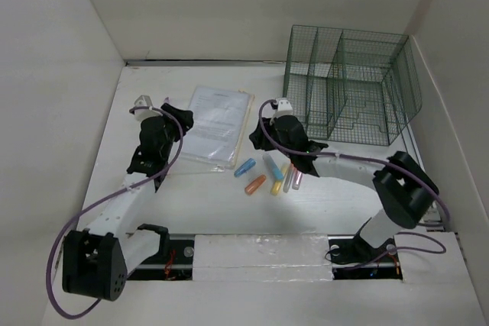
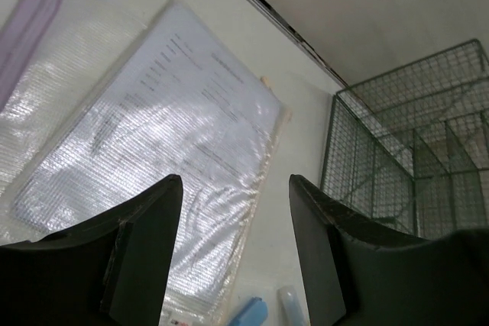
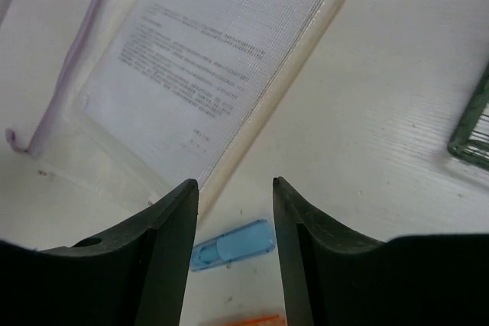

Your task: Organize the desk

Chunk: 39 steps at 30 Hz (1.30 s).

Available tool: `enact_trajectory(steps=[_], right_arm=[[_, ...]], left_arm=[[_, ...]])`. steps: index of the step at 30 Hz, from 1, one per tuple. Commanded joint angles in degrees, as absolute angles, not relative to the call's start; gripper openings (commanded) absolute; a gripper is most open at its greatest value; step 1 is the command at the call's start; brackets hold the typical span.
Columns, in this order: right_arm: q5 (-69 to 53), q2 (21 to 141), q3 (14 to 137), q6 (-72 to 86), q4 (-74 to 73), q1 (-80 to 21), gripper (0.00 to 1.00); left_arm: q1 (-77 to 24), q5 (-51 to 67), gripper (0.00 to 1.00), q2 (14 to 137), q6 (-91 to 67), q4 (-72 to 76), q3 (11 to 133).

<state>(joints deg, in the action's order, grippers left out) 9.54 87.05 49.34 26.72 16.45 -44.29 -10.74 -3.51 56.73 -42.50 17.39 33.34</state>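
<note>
Your left gripper (image 2: 235, 181) and right gripper (image 3: 235, 182) hang parted and empty above the desk (image 1: 221, 211); the sleeved sheet (image 1: 218, 124), eleven o'clock from the markers (image 1: 273, 167), bears unreadable print.

Green wire rack (image 1: 348, 85) was seen upright at far right, split into several compartments. Printed sheets in a clear sleeve (image 1: 216, 124) were laid flat left of it, well apart and slightly skewed. Markers were scattered in a loose cluster near the sleeve's near-right corner: blue (image 1: 244, 167), orange (image 1: 255, 184), yellow (image 1: 276, 185), pale blue (image 1: 272, 166), clear (image 1: 288, 178), pink (image 1: 296, 180). Blue was placed closest to the sleeve, not touching. Clear and pink were set side by side.
</note>
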Motion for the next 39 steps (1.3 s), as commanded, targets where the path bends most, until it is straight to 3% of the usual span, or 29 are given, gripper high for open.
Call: enact_trajectory(steps=[1,10,27,35,39], right_arm=[[6.2,93.5,55.1,30.8,20.9,-43.2,0.50],[7.6,106.9,63.3,34.0,22.4,-43.2,0.52],[13.6,116.7,69.3,41.0,20.3,-43.2,0.50],[13.8,119.4,71.2,41.4,19.9,-43.2,0.40],[14.4,119.3,71.4,41.5,20.2,-43.2,0.24]], left_arm=[[-10.4,-9.9,0.54,62.5,-43.2,22.2,35.1],[-10.4,-11.4,0.53,77.6,-43.8,26.9,41.2],[-6.9,-6.5,0.40,99.8,-44.3,23.3,56.7],[-6.4,-5.4,0.38,103.4,-44.1,22.8,57.8],[-6.4,-4.3,0.36,103.8,-44.3,23.6,57.1]])
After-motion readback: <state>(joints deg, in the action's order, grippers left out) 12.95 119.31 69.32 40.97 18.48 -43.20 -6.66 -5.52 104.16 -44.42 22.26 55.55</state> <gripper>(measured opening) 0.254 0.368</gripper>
